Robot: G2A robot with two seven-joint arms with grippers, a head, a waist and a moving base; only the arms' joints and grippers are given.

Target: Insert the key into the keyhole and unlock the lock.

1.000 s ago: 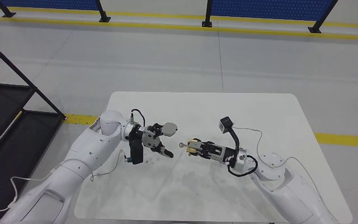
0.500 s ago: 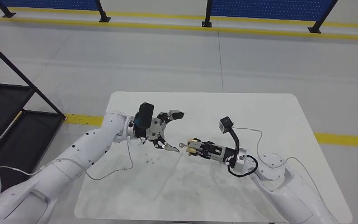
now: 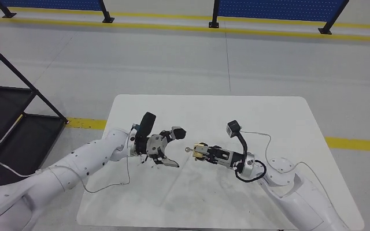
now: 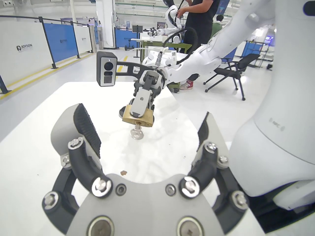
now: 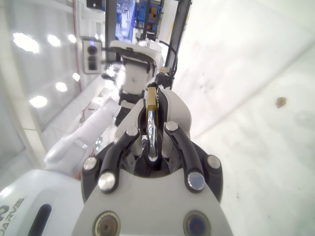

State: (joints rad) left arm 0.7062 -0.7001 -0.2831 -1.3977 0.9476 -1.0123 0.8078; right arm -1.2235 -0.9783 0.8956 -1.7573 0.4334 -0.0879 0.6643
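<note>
My right gripper (image 3: 202, 152) is shut on a brass padlock (image 3: 200, 151) above the middle of the white table. A silver key (image 3: 189, 149) sticks out of the lock's keyhole towards the left arm. In the left wrist view the padlock (image 4: 137, 118) hangs in the right gripper (image 4: 141, 104), with the key (image 4: 136, 132) below it. My left gripper (image 3: 175, 148) is open with nothing in it, a short way from the key's head and facing it. In its own view the left gripper (image 4: 147, 131) frames the key between its fingers. The right wrist view shows the padlock (image 5: 150, 104) edge-on between the pads.
The white table (image 3: 277, 115) has bare room around both arms. A small brown crumb (image 4: 123, 172) lies on it below the left gripper. A black rack (image 3: 23, 115) stands off the table's left side. Blue barriers (image 3: 277, 8) run across the far floor.
The left wrist has rolled and shifted, and its open fingers now face the key. The right arm, padlock and key have stayed still.
</note>
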